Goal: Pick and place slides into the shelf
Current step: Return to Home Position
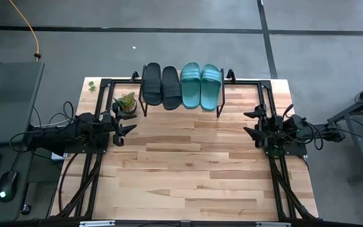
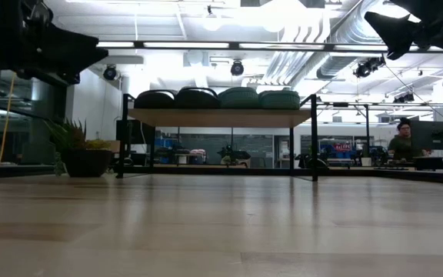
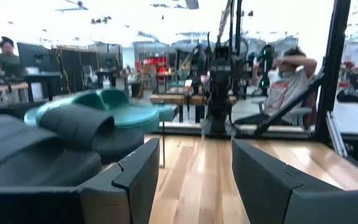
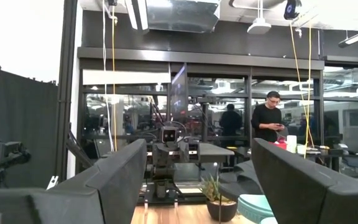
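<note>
My left hand point(image 1: 131, 121) hangs partly open and empty at the middle left of the high view. My right hand point(image 1: 249, 123), at the middle right, is open wider and holds nothing. Two black rubber slides point(image 1: 152, 84) and two teal-green rubber slides point(image 1: 190, 85) lie side by side on the low wooden-topped, black-framed shelf point(image 2: 221, 117) at upper centre. Their long axes run top to bottom of the frame. A small green potted plant point(image 1: 126, 102) stands on the light wooden table point(image 1: 188, 170) just left of the shelf, near my left hand.

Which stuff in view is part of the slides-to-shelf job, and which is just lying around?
Job:
- black slides and teal slides, all four on the shelf
- left hand and right hand, both open, at the table's sides

Lying about:
- potted plant beside the shelf
- mouse on the side desk
- person in the room behind
</note>
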